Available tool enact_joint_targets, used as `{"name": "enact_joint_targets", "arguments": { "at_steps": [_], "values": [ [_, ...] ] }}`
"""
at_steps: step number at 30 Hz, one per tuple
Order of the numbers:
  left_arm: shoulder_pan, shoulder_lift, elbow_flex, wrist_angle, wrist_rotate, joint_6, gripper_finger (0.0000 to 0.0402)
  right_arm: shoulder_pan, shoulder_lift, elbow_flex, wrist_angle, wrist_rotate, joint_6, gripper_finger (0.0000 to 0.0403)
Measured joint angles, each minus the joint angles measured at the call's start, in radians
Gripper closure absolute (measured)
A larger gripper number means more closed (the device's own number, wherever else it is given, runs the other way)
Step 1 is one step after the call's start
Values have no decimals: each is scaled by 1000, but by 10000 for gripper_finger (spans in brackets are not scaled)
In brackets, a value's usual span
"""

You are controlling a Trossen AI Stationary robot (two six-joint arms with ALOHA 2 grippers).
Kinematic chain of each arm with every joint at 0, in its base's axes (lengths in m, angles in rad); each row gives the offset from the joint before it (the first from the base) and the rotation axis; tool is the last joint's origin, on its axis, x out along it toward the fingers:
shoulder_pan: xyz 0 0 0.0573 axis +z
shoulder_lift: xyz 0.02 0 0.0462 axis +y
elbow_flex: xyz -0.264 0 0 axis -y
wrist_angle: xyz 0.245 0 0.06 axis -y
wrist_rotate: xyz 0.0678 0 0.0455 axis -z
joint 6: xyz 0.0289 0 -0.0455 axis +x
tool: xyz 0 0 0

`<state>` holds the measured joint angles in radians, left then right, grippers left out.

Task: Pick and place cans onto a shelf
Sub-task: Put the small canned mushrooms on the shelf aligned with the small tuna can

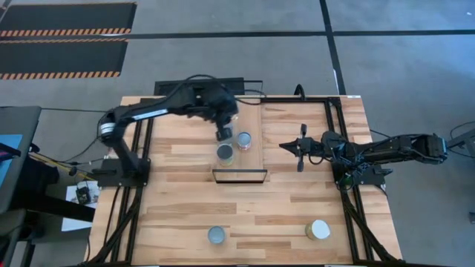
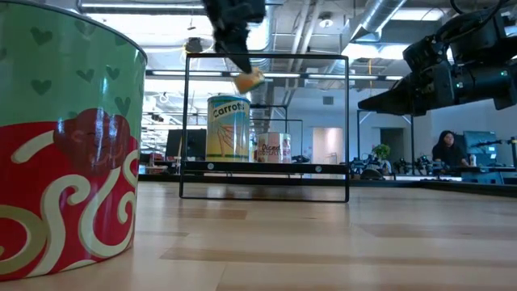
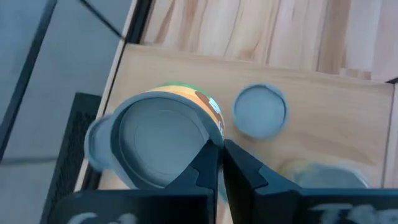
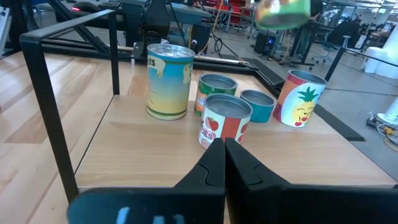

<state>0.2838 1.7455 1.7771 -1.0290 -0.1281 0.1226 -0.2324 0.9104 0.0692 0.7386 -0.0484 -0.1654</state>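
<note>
My left gripper (image 1: pixel 223 134) is over the shelf (image 1: pixel 252 167), shut on a can with an orange and green label (image 3: pixel 163 140), which also shows in the low view (image 2: pixel 250 79). On the shelf stand a yellow and blue can (image 4: pixel 168 81), a red tomato can (image 4: pixel 224 123), a green can (image 4: pixel 214 87), a low teal can (image 4: pixel 257 105) and a pineapple can (image 4: pixel 301 98), all on their bases. My right gripper (image 1: pixel 285 146) is shut and empty, level, to the right of the shelf. My left gripper pinches the can at the rim of its grey top (image 3: pixel 210 144) between its two fingers, coming from above. The can hangs tilted below the fingers (image 2: pixel 239 58), lifted clear above the shelf and the cans on it.
A silver-topped can (image 1: pixel 216 235) and a white-lidded can (image 1: pixel 319 230) stand near the table's near edge. A green and red can (image 2: pixel 65 153) stands close to the low camera. The shelf's black frame (image 2: pixel 266 56) rises around the plank. A person (image 2: pixel 447 149) sits in the room behind.
</note>
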Motion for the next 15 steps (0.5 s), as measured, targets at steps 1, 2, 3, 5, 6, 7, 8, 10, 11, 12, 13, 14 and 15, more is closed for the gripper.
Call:
{"name": "enact_joint_targets", "arguments": {
  "at_steps": [1,2,3,5,6,7,8,10,11,12,13,14,15],
  "values": [
    [3,29,27,-2,10,14,401,0,0,0,-1,1,0,392],
    [7,54,52,-7,18,25,401,0,0,0,-2,1,0,392],
    [9,80,74,-8,19,33,401,1,0,0,-2,1,0,392],
    [15,124,109,-11,18,51,401,1,0,0,-3,1,-1,392],
    [17,144,122,-13,19,58,401,1,0,0,-4,1,-1,392],
    [21,161,130,-10,24,63,401,1,0,0,-4,1,-2,392],
    [25,176,133,-10,35,69,401,1,0,0,-5,1,-2,392],
    [31,202,138,-3,51,77,401,1,0,0,-5,1,-3,392],
    [34,213,138,-3,57,79,401,1,0,0,-5,1,-3,392],
    [36,225,138,-6,61,80,401,1,0,0,-5,1,-3,392],
    [39,236,138,-3,62,81,401,1,0,0,-5,1,-3,392],
    [41,245,138,-1,62,86,401,1,0,0,-5,1,-3,392],
    [43,256,138,3,63,95,401,1,0,0,-5,1,-3,392]
  ]
}}
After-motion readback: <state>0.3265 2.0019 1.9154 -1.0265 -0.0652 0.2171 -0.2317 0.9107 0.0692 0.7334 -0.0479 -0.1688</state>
